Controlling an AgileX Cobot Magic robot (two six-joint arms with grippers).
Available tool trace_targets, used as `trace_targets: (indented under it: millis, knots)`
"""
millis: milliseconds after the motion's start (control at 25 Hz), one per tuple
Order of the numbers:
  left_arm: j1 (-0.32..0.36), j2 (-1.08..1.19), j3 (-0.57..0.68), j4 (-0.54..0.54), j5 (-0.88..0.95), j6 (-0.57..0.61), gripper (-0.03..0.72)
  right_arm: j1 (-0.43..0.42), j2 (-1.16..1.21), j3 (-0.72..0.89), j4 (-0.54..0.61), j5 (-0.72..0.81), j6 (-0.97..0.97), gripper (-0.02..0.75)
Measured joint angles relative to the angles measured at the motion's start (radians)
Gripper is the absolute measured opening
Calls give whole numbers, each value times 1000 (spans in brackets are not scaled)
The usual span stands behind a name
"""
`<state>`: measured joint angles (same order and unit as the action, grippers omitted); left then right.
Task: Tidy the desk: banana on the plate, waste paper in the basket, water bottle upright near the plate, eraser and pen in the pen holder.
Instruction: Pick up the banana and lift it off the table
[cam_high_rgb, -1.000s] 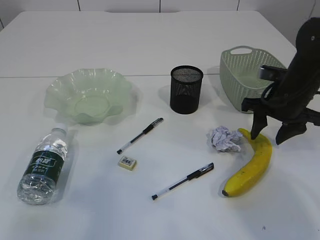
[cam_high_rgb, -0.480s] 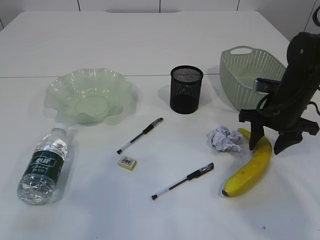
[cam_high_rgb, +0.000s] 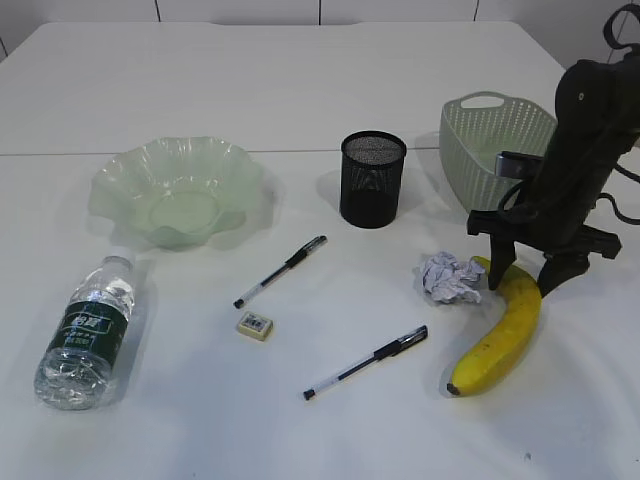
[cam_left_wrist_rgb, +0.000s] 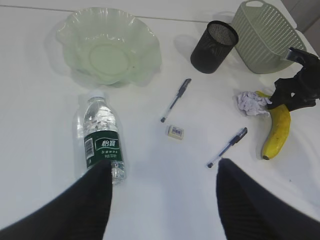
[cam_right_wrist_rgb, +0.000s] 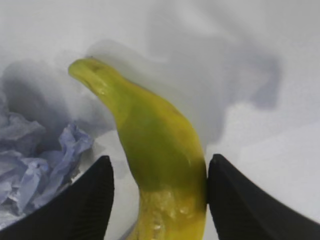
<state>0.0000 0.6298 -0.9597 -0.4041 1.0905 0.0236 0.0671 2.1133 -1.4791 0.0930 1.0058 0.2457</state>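
Observation:
A yellow banana (cam_high_rgb: 505, 325) lies on the table at the right, its upper end between the fingers of my open right gripper (cam_high_rgb: 523, 285). In the right wrist view the banana (cam_right_wrist_rgb: 160, 150) touches the right finger, with a gap to the left one. Crumpled waste paper (cam_high_rgb: 450, 277) sits just left of it. A water bottle (cam_high_rgb: 88, 330) lies on its side at the front left. The eraser (cam_high_rgb: 255, 326) and two pens (cam_high_rgb: 281, 271) (cam_high_rgb: 366, 362) lie mid-table. My left gripper (cam_left_wrist_rgb: 163, 170) hangs open high above the table, holding nothing.
A green glass plate (cam_high_rgb: 120, 170) stands at the back left. The black mesh pen holder (cam_high_rgb: 372, 180) is behind the middle. A pale green basket (cam_high_rgb: 470, 160) stands at the back right, just behind my right arm.
My right gripper has moved left and down, from beside the banana's upper end to straddling it. The banana's upper part has shifted slightly left; nothing else on the table has moved.

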Motion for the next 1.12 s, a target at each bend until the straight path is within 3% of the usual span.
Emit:
trace_targets:
  millis: [1120]
  knots:
    - [0,0,0,0,-6,-2,465,0,7,-8,-41,42,0,441]
